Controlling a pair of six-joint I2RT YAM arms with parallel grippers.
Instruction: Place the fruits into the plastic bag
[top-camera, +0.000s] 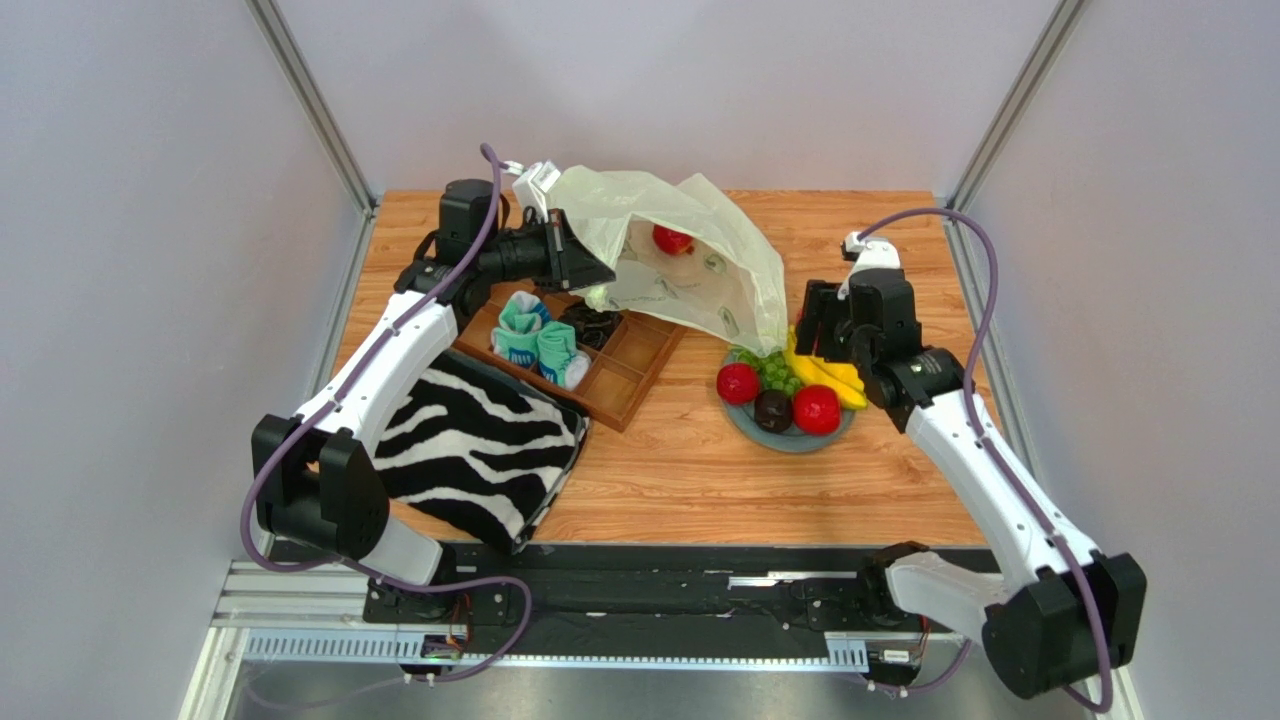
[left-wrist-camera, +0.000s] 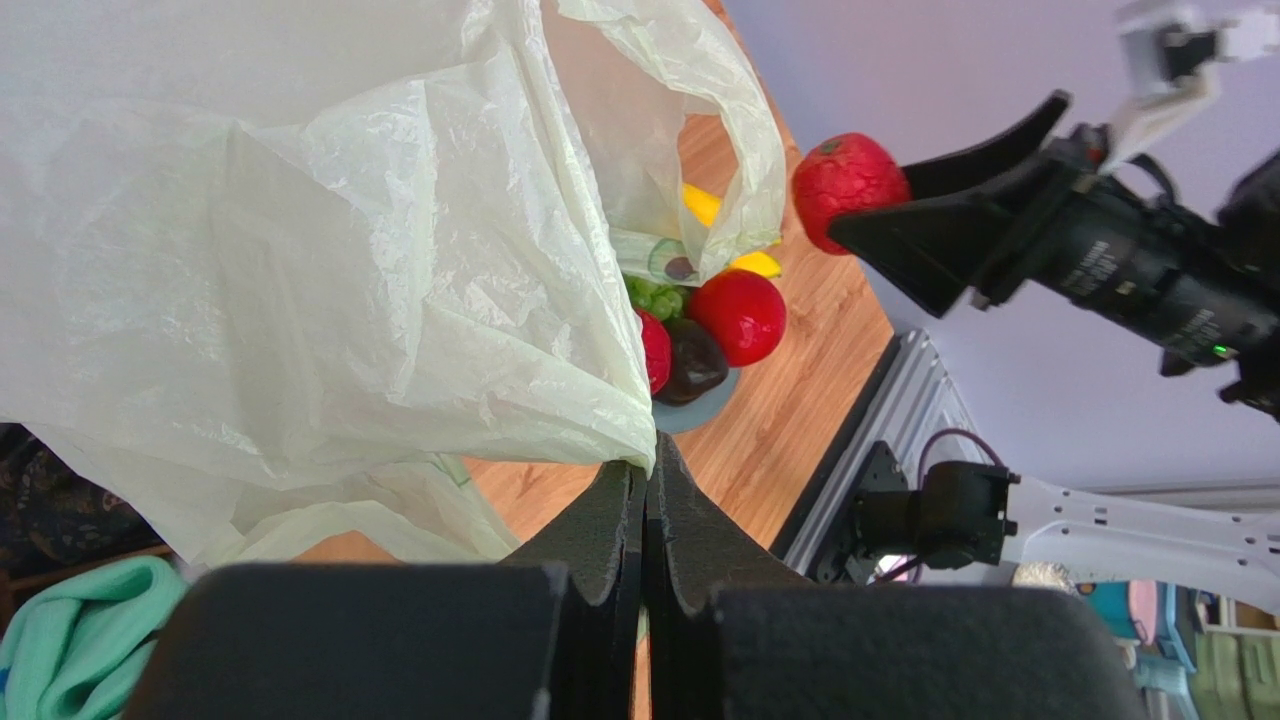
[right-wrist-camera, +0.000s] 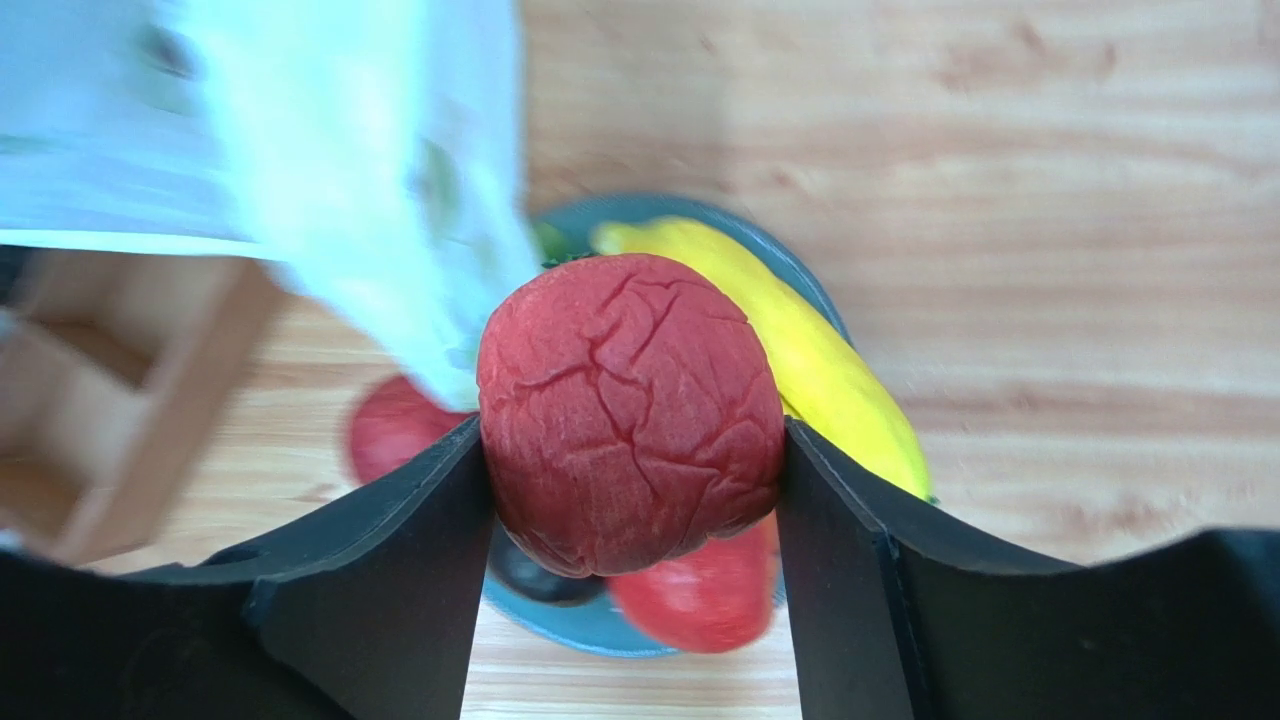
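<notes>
My left gripper (top-camera: 583, 258) (left-wrist-camera: 648, 477) is shut on an edge of the pale cream plastic bag (top-camera: 706, 263) (left-wrist-camera: 301, 255) and holds it up at the back centre. One red fruit (top-camera: 673, 239) shows inside the bag. My right gripper (top-camera: 812, 327) (right-wrist-camera: 631, 450) is shut on a wrinkled red fruit (right-wrist-camera: 631, 405) (left-wrist-camera: 845, 183), just above the blue-grey plate (top-camera: 751, 428) (right-wrist-camera: 601, 623) and beside the bag's right edge. On the plate lie two red fruits (top-camera: 816, 408), a dark one (top-camera: 772, 410), green grapes (top-camera: 777, 369) and yellow bananas (top-camera: 836, 375) (right-wrist-camera: 812, 353).
A wooden compartment tray (top-camera: 639, 368) with teal-and-white rolled socks (top-camera: 541, 342) sits left of the plate, under the bag. A zebra-striped cloth (top-camera: 466, 435) lies at the front left. Grey walls close in the table on three sides.
</notes>
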